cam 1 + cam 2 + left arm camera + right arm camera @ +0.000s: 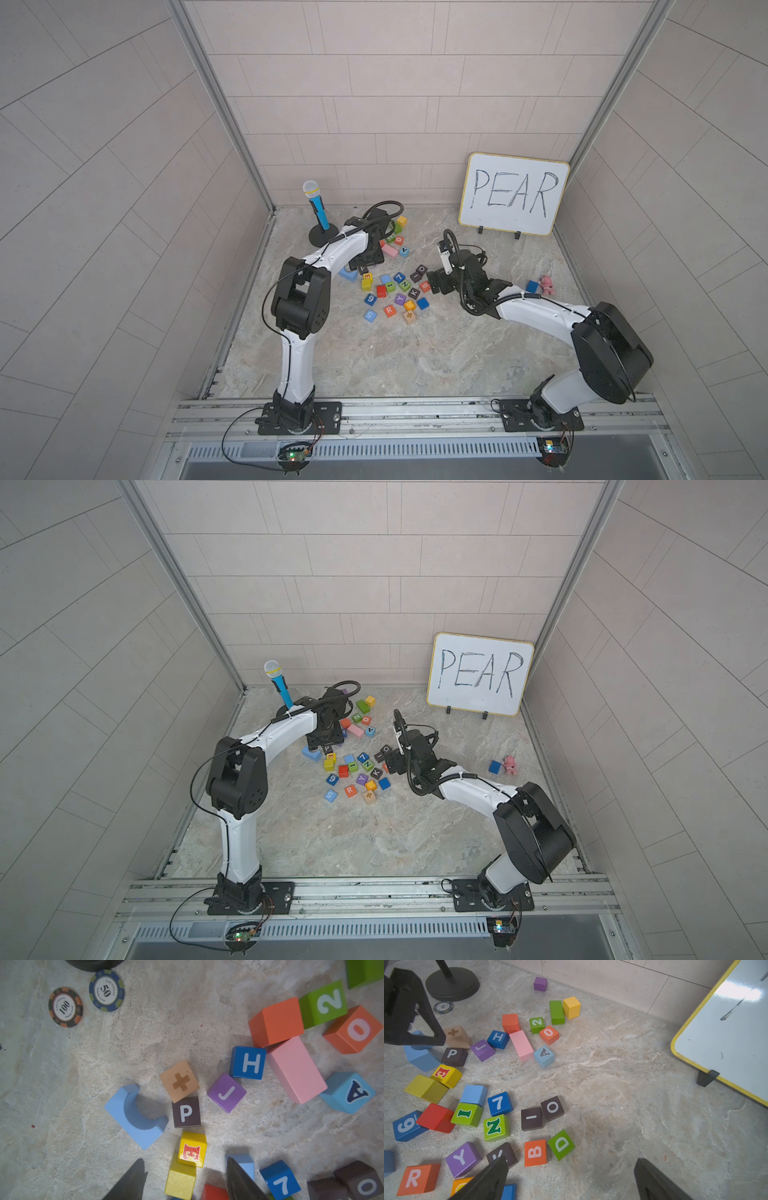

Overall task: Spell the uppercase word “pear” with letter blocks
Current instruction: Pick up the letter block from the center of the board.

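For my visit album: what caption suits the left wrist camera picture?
Left gripper, jaws apart, poised at the yellow E block, black P block next to it, among scattered coloured cubes.

Landmark: whiteboard [514,194], yellow-rimmed, on two black feet, standing tilted back at the far edge of the floor, "PEAR" handwritten on it.
Back wall [395,83]: directly behind the whiteboard; pale beige panels with thin seams in a staggered brick pattern.
Near side wall [698,187]: just beside the whiteboard; same pale panels, seams running diagonally.
Far side wall [104,187]: across the floor from the whiteboard; matching panels.
Corner posts: one grey metal post [615,95] rises just beside the whiteboard, another [220,104] stands well apart from it.
Floor [395,361]: grey-beige marbled stone look, spreading forward from the whiteboard.
Front rail [415,411]: slotted aluminium, along the floor edge opposite the whiteboard.
Light: soft and even, faint shadows; a bright glare on the whiteboard in the right wrist view.
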